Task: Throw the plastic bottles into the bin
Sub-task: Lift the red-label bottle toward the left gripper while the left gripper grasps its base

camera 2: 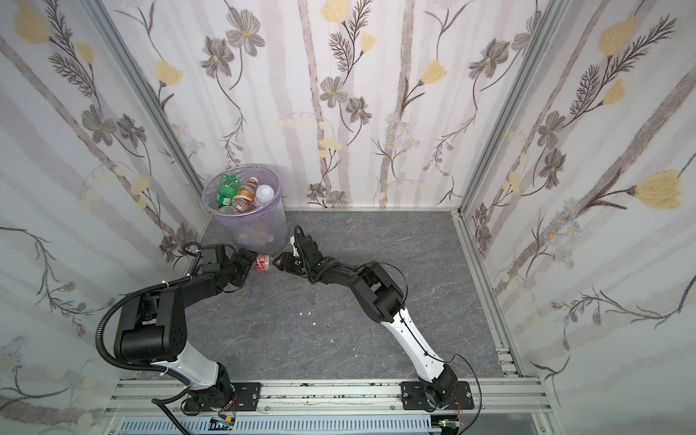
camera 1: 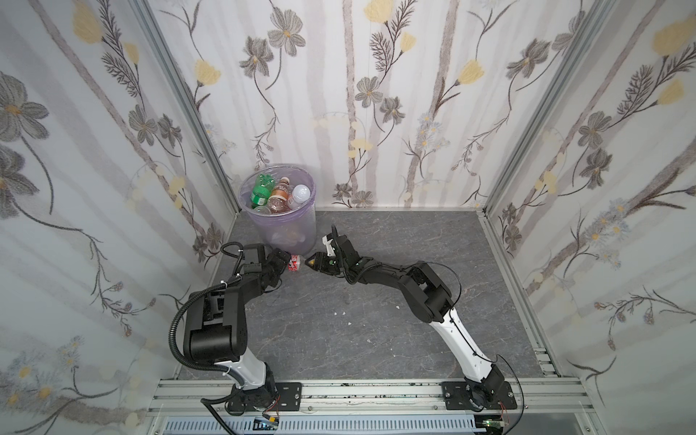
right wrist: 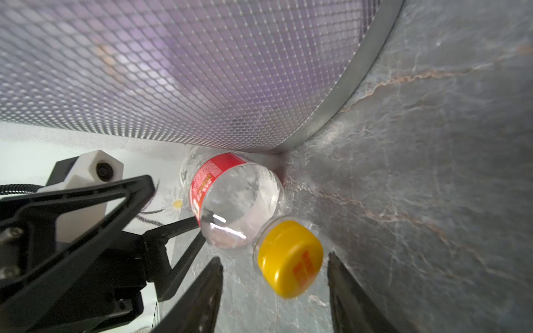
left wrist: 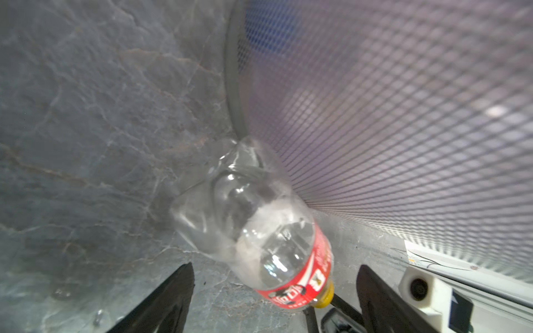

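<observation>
The red-labelled bottle [camera 1: 294,262] lies on the floor [camera 1: 339,324], tight beside the bin [camera 1: 301,230] at its foot, and open floor spreads toward the arms. The left gripper [left wrist: 275,266] gapes wide at its bottom end. The right gripper [right wrist: 274,258] straddles the yellow cap [right wrist: 290,259], jaws apart.

Clear red-labelled plastic bottle [camera 1: 295,263], at 6 o'clock of round translucent lilac-lined bin [camera 1: 301,226], was partly hidden under left gripper [camera 1: 287,263]; label print blurred; lower bin contents indistinct.

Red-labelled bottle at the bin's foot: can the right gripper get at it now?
Probably yes. The red-labelled bottle lies on the floor beside the bin, its yellow cap between the right gripper's open jaws. The left gripper, open, flanks the body, not the cap.
</observation>
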### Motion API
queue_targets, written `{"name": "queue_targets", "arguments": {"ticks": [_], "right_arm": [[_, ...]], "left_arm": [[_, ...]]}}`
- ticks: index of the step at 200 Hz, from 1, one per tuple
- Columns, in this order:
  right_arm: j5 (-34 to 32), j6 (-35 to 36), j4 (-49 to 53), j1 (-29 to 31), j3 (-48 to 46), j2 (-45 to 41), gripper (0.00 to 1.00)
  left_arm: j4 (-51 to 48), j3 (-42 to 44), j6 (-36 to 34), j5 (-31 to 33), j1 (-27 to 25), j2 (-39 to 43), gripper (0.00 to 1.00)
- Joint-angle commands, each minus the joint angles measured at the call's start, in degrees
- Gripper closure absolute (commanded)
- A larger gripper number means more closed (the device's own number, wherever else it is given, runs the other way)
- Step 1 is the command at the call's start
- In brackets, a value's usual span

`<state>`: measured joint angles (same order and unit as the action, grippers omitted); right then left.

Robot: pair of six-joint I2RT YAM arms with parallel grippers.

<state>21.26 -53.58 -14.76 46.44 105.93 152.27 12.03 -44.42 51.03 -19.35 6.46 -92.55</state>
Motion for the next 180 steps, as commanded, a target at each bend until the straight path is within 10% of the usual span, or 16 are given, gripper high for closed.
{"name": "queue_targets", "arguments": {"ticks": [1,180], "right_arm": [[0.28,-1.49,-1.67,0.06,1.87,0.72,0.41],[1.56,-4.29,1.84,2.20,7.13,3.75,0.39]], "left_arm": [[-0.52,-0.70,0.54,-0.41,0.56,0.17,0.09],[-0.62,-1.99,-0.84,0.36,1.58,-8.38,0.12]]}}
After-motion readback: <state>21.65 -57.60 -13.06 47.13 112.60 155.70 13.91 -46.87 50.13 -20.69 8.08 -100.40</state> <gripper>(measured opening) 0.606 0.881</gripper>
